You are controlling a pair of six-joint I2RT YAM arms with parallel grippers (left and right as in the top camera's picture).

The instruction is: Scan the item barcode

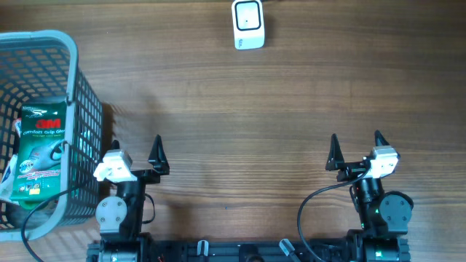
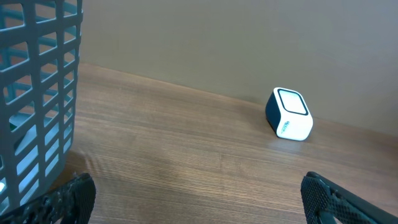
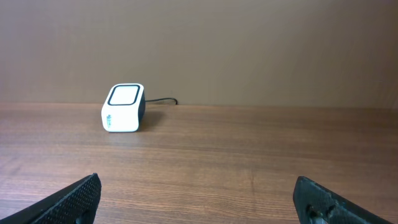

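Green 3M Comfort Grip retail package (image 1: 40,149) lies inside the grey-blue plastic lattice basket (image 1: 73,58), immediately to the left of the left gripper (image 1: 135,145), with the basket's near wall between them. In the overhead view its long axis runs away from the robot, roughly parallel to the direction the gripper points. Its printed face is up, and the red logo end points toward the far side of the brown wooden surface (image 1: 240,109). The package sits slightly askew, its lower end over the edge of a white and blue packet (image 1: 7,178) beneath it. No barcode can be made out on the visible face.

The left gripper (image 2: 199,199) has its jaws spread fully wide and holds nothing. It is raised above the surface, just beside the basket. The right gripper (image 1: 356,138) is likewise spread wide and empty, well to the right of the left one.

A small white box-shaped scanner with a dark-framed window (image 1: 248,23) stands far ahead of both. It is ahead and to the right of the left gripper (image 2: 289,114), and ahead and to the left of the right gripper (image 3: 199,196). Its thin black cable (image 3: 163,99) trails off behind it.
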